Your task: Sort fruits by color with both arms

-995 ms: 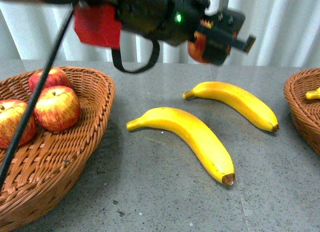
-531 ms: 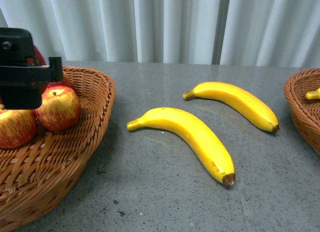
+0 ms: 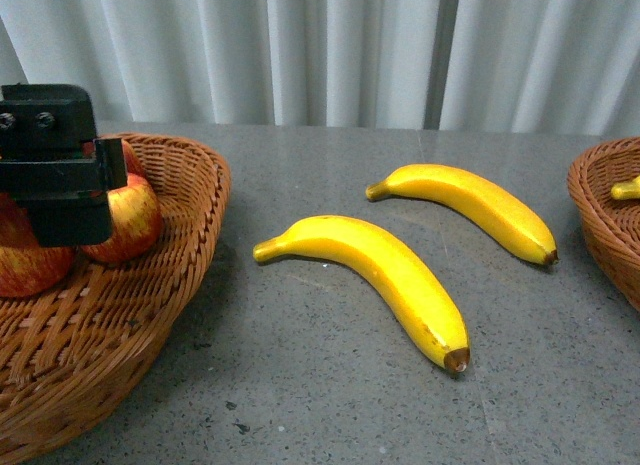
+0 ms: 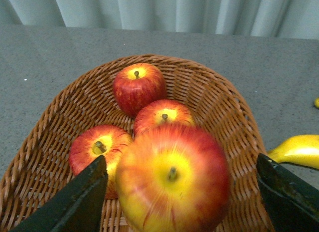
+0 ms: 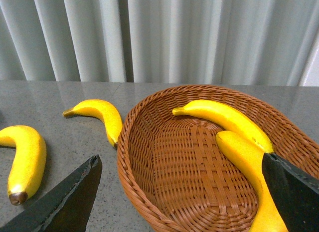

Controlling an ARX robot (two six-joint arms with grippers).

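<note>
My left gripper [image 3: 55, 185] hangs over the left wicker basket [image 3: 190, 185] and hides part of the apples there. In the left wrist view its jaws stand wide apart, open, around a blurred red-yellow apple [image 4: 172, 179] with a gap on each side. Three more apples [image 4: 138, 87] [image 4: 162, 116] [image 4: 94, 148] lie in that basket [image 4: 219, 92]. Two bananas [image 3: 380, 275] [image 3: 470, 205] lie on the table. My right gripper [image 5: 180, 159] is open above the right basket [image 5: 149, 112], which holds two bananas [image 5: 224, 117] [image 5: 249, 167].
The grey table [image 3: 330, 405] runs back to a white curtain [image 3: 350, 45]. The right basket [image 3: 605, 215] is cut off by the frame edge, with a banana tip [image 3: 625, 189] showing inside. Both loose bananas [image 5: 97, 115] [image 5: 25, 157] also show in the right wrist view.
The left arm, which carried an apple high across the view, swung left over the left basket. The two table bananas have not moved.
</note>
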